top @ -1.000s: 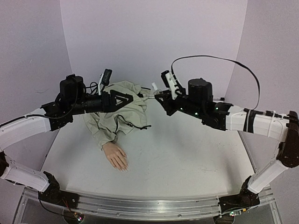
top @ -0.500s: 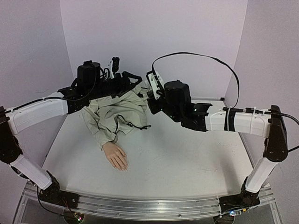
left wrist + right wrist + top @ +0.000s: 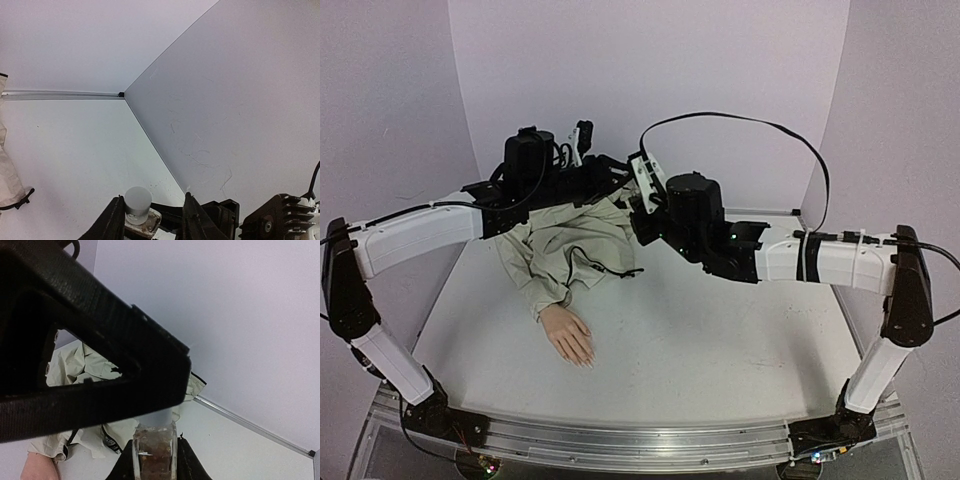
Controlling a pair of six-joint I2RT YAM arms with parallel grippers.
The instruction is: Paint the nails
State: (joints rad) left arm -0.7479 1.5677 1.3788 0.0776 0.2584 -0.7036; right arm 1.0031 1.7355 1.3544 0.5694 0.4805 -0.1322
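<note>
The flesh-pink mannequin hand (image 3: 568,334) lies palm down at the front left, and its nails (image 3: 584,361) are too small to make out. Its beige jacket sleeve (image 3: 570,240) runs back behind it. My right gripper (image 3: 638,206) is shut on the small clear glass bottle (image 3: 155,449) and holds it upright above the back of the table. The bottle's grey cap (image 3: 137,200) sits between the open jaws of my left gripper (image 3: 152,218), against its left finger (image 3: 113,220). In the top view my left gripper (image 3: 616,182) meets the right one over the jacket.
The enclosure's pale walls meet in a back corner (image 3: 121,94) close behind the grippers. The crumpled jacket (image 3: 75,365) lies under and left of the bottle. The mannequin's wrist (image 3: 37,467) shows low in the right wrist view.
Both arms have swung toward each other. The right gripper carried the bottle leftward, and the left gripper has come over it so the cap now sits between its jaws.
</note>
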